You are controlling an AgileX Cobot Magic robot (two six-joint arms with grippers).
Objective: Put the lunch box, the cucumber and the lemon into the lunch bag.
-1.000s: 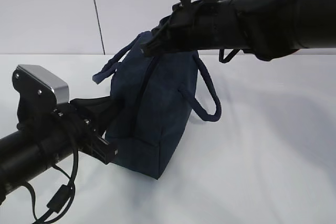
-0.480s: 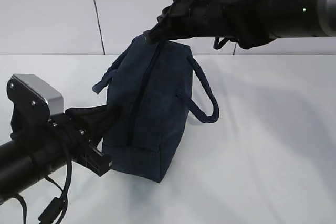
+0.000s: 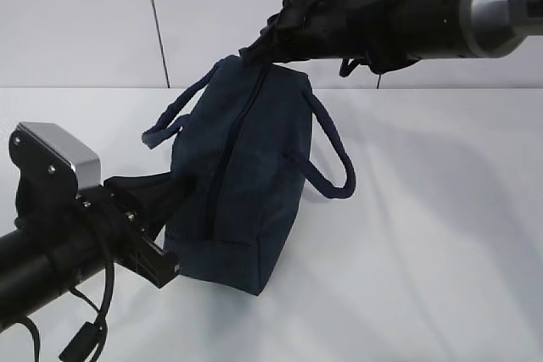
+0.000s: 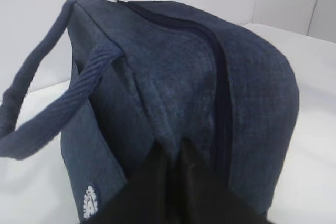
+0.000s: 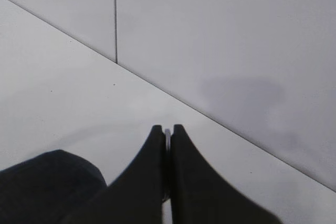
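Right wrist view alone shows fingers [image 5: 157,156] pinching a metal ring [image 5: 167,136].

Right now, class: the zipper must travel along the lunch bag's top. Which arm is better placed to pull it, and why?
Right. The right gripper is shut on the metal ring pull at the far end of the lunch bag, while the left gripper pinches the near end's fabric, bracing it.

This looks like a robot test lab rather than a home or kitchen. A plain white counter [image 3: 441,235] runs up to bare pale wall panels [image 3: 76,23] split by thin dark seams, with no furnishings or decoration around. Two black robot arms [image 3: 407,14] with cables and silver camera blocks [image 3: 59,148] reach over the counter, where a single navy fabric bag [image 3: 242,175] stands.
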